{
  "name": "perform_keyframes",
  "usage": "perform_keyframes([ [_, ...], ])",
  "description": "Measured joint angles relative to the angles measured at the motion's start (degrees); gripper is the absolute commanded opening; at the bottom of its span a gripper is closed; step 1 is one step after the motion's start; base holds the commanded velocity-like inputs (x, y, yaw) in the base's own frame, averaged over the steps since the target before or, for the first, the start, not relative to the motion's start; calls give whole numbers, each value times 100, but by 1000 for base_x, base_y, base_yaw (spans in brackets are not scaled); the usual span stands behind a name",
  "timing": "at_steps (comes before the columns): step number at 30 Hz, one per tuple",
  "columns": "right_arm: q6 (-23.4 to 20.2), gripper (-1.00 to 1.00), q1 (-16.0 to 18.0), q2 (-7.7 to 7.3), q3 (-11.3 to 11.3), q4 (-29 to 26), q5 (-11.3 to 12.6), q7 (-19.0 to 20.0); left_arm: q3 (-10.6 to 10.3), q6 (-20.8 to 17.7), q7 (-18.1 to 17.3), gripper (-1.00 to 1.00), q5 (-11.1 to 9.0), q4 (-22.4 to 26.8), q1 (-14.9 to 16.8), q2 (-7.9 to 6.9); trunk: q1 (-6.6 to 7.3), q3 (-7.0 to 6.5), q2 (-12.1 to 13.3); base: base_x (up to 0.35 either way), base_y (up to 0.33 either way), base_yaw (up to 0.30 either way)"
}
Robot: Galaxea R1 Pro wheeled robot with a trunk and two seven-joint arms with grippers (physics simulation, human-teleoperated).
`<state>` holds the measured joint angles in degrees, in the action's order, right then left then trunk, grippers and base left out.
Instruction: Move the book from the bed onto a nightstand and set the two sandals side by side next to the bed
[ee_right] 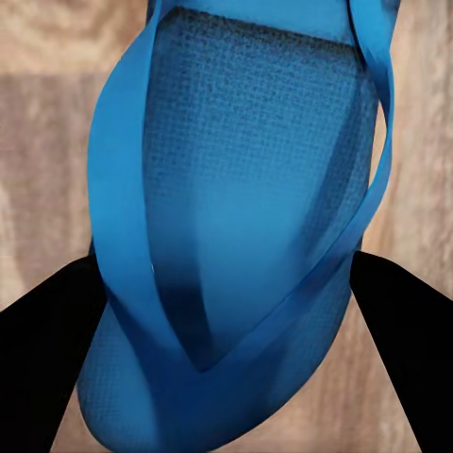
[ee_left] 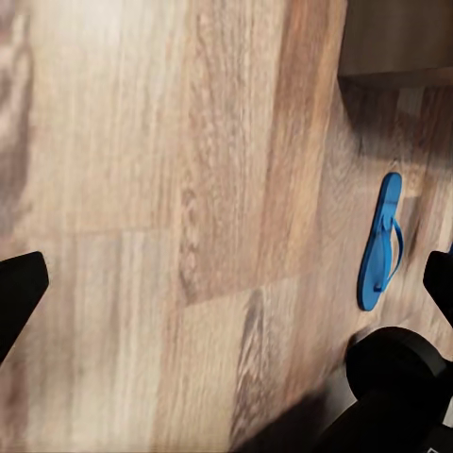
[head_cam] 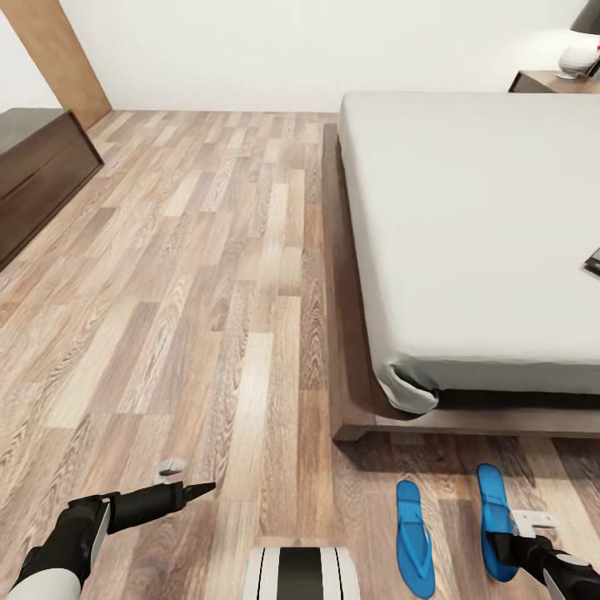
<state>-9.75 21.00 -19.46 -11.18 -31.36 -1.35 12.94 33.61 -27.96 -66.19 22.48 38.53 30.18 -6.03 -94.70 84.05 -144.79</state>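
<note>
One of two bright blue sandals lies on the plank floor at the foot of the bed [head_cam: 467,250]. My right gripper [head_cam: 502,547] is shut on the toe end of the right sandal [head_cam: 493,504]. In the right wrist view that sandal [ee_right: 236,208] sits between the black fingers [ee_right: 47,359], low over the floor. The left sandal [head_cam: 414,537] lies free, also in the left wrist view [ee_left: 380,243]. My left gripper [head_cam: 198,490] hangs open over bare floor, its fingers [ee_left: 19,293] far apart. The book [head_cam: 593,263] rests at the mattress's right edge. A nightstand [head_cam: 542,82] stands beyond the bed.
A long low dark cabinet [head_cam: 37,171] lines the left wall, with a brown door [head_cam: 71,58] behind it. A white lamp [head_cam: 579,54] stands on the nightstand. The bed's wooden frame corner [head_cam: 354,425] juts out near the sandals. My base [head_cam: 300,573] is below.
</note>
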Motion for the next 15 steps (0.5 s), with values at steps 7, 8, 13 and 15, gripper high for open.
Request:
perform_keyframes([
  [7,1,-100,1,0,1,1,0,0,0,-4,0,100,-1,1,0,0,0,0,0,-8,68,0],
  [8,2,-100,1,0,1,2,0,0,1,-5,0,100,-1,2,0,0,-1,0,0,-69,165,0],
  [13,2,-100,1,0,1,2,0,0,1,-6,1,100,-1,1,0,0,-1,0,0,-97,144,0],
  [15,1,-100,0,0,0,1,0,0,0,-6,1,100,-1,1,0,0,-1,0,0,-67,61,0],
])
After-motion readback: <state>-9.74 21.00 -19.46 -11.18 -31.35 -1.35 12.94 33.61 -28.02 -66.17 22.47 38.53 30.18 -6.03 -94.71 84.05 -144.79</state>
